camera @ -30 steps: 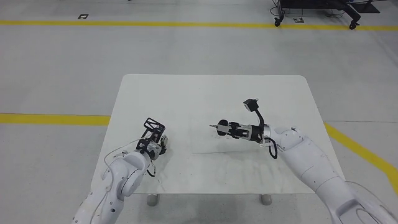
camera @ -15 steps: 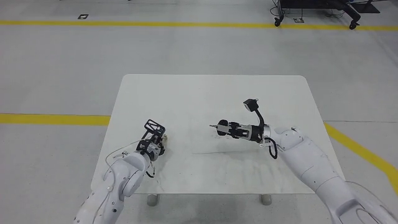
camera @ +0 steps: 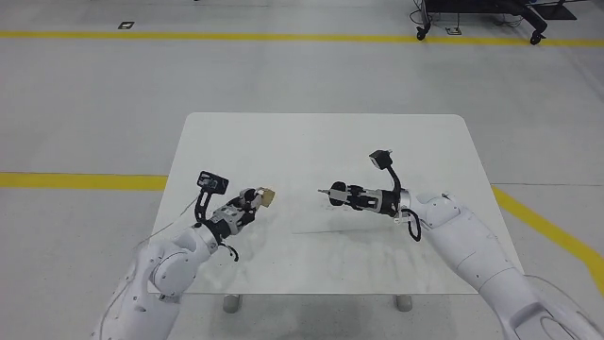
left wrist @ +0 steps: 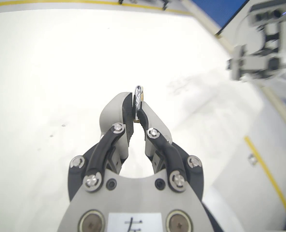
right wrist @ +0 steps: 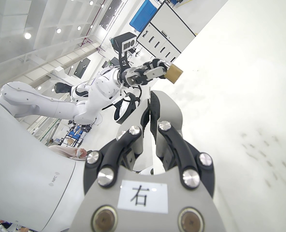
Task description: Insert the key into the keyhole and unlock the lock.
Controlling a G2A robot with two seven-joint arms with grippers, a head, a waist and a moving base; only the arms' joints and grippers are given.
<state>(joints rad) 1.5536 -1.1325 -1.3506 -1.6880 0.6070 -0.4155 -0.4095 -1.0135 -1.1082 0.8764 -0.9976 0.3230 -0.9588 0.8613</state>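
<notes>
The rectangular brass-coloured metal padlock [camera: 267, 195] hangs over the near left part of the white table [camera: 321, 137], its silver shackle [left wrist: 137, 95] clamped between the pads of the left hand [left wrist: 136, 108], which is held roughly level and points toward the right hand [camera: 337, 193]. The right hand, likewise roughly level and well apart from the padlock, is closed on the thin silver metal key [right wrist: 149, 92], whose tip faces the padlock.

Factory-style robotics lab: yellow floor lines [camera: 283, 35], wheeled rack [camera: 481, 5], high ceiling spotlights [right wrist: 27, 35], grey cabinets [right wrist: 162, 37].
</notes>
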